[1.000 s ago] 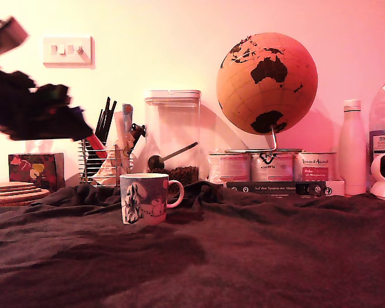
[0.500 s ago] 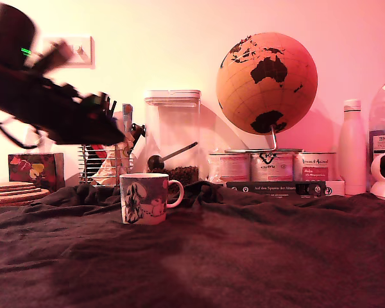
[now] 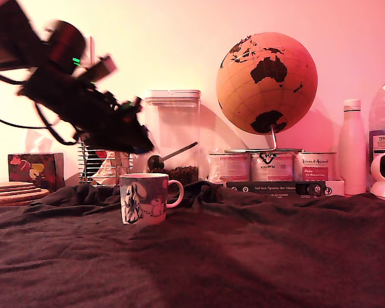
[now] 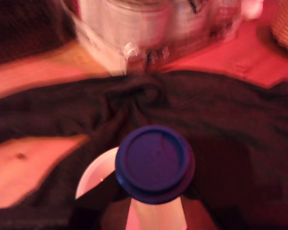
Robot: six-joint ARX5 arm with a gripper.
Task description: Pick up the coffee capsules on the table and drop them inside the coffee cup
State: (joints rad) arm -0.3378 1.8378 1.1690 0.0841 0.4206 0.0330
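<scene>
— Blue coffee capsule (image 4: 154, 163)?
— Held in the tool (image 4: 156, 211), clamped between black fingers (image 4: 156, 218), flat round face toward the wrist camera. Up in the air, just above a pale curved rim, most likely the coffee cup (image 4: 93, 175).

— And the cup?
— In the exterior view, coffee cup (image 3: 145, 198) upright on the dark cloth of the table (image 3: 256, 256), cartoon print facing forward, white loop handle toward the exterior view's right. Blurred black arm (image 3: 83, 106) slanting down from that view's upper left, tip just above the cup's rim, apart from it.

— Behind?
— Clear canister with a white lid (image 3: 172, 136), scoop and coffee beans inside. Globe (image 3: 267, 83) standing over three labelled tins (image 3: 271, 165). White bottle (image 3: 352, 147) toward the exterior view's right. Wire rack of utensils (image 3: 102, 160) and stacked coasters (image 3: 13, 190) toward its left.
</scene>
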